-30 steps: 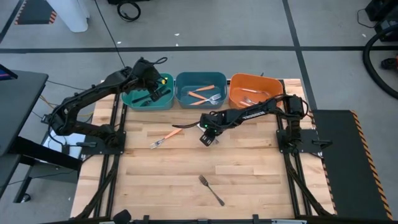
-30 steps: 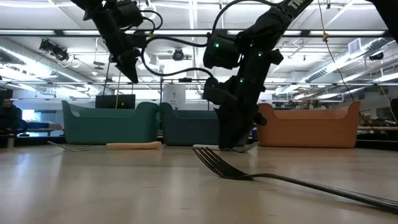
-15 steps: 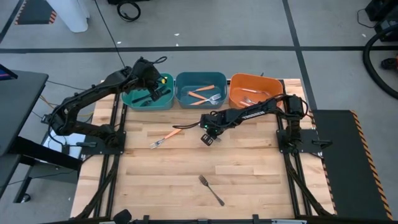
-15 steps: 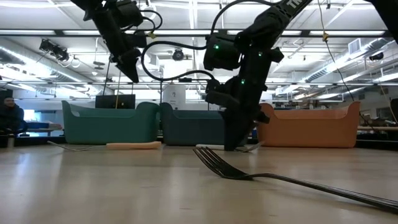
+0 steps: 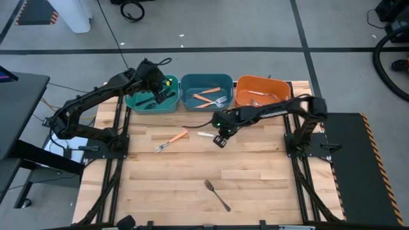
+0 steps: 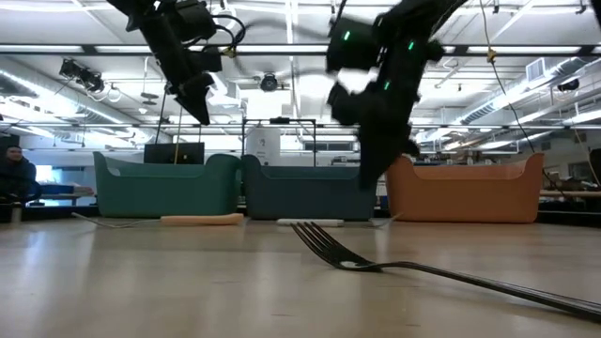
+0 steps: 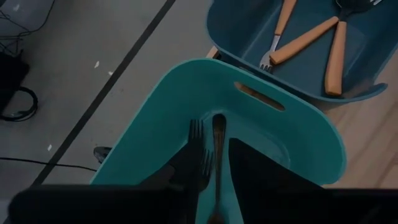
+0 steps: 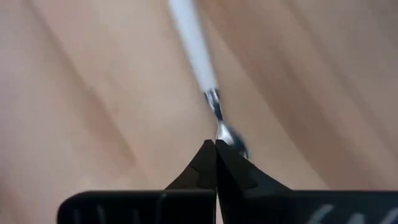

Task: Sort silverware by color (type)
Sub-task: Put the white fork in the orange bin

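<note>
My right gripper [image 5: 220, 140] [image 8: 216, 146] is shut, a little above the table in the low view [image 6: 369, 192]. A white-handled utensil [image 5: 206, 134] [image 8: 193, 43] lies just to its left, metal end toward the fingertips. My left gripper [image 5: 161, 89] [image 7: 214, 199] hovers over the teal bin [image 5: 151, 103], open by a narrow gap, with black utensils [image 7: 216, 140] lying in the bin below. An orange-handled fork [image 5: 171, 140] and a silver fork [image 5: 217, 195] lie on the table. My right gripper's fingertips meet right beside the white-handled utensil's metal end [image 8: 229, 138], coming from above. I cannot tell whether they touch it. In the low view the white handle [image 6: 299, 222] seems to lie at table level.
The blue bin [image 5: 206, 104] holds orange-handled forks [image 5: 208, 96]. The orange bin [image 5: 255, 101] stands to its right with a pale utensil inside. All three bins line the far edge. The silver fork [image 6: 423, 272] lies near the front edge.
My right gripper has shut and risen off the table, shifting slightly toward the right edge. The white-handled utensil, earlier under the gripper, now shows on the table to its left.
</note>
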Available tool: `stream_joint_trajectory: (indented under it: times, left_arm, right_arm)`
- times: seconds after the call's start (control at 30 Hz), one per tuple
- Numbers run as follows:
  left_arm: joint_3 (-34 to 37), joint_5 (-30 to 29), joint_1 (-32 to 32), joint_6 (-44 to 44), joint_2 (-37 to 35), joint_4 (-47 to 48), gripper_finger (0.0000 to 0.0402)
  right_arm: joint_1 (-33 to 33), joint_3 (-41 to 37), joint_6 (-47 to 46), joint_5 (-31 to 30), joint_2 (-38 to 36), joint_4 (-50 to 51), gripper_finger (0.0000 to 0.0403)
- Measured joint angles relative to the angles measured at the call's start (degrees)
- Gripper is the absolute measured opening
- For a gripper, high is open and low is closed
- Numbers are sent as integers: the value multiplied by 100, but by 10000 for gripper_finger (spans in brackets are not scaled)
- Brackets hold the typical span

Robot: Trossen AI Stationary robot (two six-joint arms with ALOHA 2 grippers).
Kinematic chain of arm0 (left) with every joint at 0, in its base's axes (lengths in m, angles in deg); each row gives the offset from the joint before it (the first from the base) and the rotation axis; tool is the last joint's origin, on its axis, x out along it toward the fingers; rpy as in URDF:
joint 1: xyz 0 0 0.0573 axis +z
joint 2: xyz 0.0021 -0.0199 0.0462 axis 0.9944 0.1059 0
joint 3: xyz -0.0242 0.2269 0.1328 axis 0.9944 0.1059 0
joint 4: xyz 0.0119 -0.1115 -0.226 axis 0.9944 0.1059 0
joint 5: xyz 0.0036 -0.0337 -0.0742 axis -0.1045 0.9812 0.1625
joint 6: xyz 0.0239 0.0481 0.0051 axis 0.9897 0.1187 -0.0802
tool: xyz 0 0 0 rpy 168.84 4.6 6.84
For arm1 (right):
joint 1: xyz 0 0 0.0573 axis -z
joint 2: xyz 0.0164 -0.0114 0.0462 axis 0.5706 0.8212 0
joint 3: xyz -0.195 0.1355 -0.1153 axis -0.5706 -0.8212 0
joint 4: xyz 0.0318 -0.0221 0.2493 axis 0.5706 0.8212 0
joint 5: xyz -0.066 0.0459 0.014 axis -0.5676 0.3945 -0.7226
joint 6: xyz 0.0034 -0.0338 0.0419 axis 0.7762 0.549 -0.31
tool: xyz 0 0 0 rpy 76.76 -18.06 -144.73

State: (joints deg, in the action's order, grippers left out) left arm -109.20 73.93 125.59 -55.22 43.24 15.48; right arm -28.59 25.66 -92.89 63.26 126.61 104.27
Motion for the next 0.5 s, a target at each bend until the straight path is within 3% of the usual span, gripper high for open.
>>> stream_joint_trajectory:
  times: [0.23,0.5]
  left_arm:
    - [0,14,-31,-205,0,-70,91]
    - [0,16,-31,-477,0,-137,91]
  right_arm:
    - [229,15,521,-288,-978,375,2]
    - [346,20,1826,10,-498,-72,58]
